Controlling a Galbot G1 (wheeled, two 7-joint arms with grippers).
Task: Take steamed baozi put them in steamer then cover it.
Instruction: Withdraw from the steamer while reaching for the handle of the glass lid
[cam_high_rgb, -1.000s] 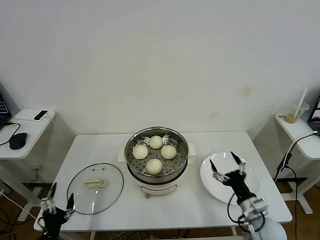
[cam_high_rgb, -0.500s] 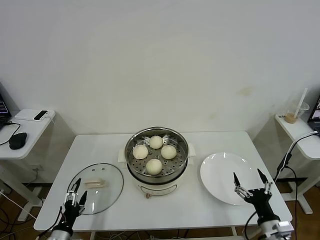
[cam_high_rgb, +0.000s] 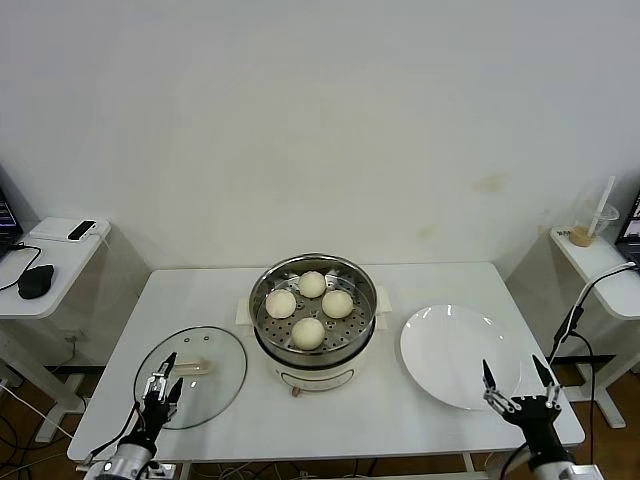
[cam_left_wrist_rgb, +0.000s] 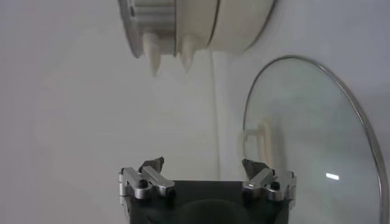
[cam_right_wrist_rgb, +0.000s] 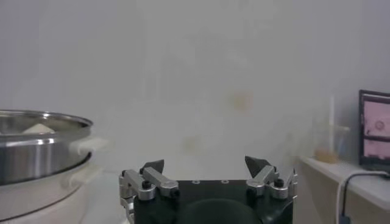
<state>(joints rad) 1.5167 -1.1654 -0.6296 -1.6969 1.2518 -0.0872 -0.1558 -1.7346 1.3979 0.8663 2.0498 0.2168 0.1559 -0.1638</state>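
Clearance listing, taken from your head view:
- Steamer (cam_high_rgb: 315, 322), table centre: open-topped, four baozi (cam_high_rgb: 308, 332) fill its tray; you reach it from above unobstructed.
- Cover (cam_high_rgb: 191, 375), at 8 o'clock of the steamer: flat on the table, handle up, bare table between them.
- White plate (cam_high_rgb: 455, 355), at 4 o'clock: low, no barrier.
- Side desks at 9 and 3 o'clock stand well apart.

Table (cam_high_rgb: 200, 290): steamer (cam_high_rgb: 315, 345) at centre, holding four steamed baozi (cam_high_rgb: 308, 332) on its tray. Cover (cam_high_rgb: 192, 365) lies flat to its left, plate (cam_high_rgb: 455, 355) to its right. Left gripper (cam_high_rgb: 160, 388) over the cover's near edge; right gripper (cam_high_rgb: 518, 385) beside the plate's near right rim.
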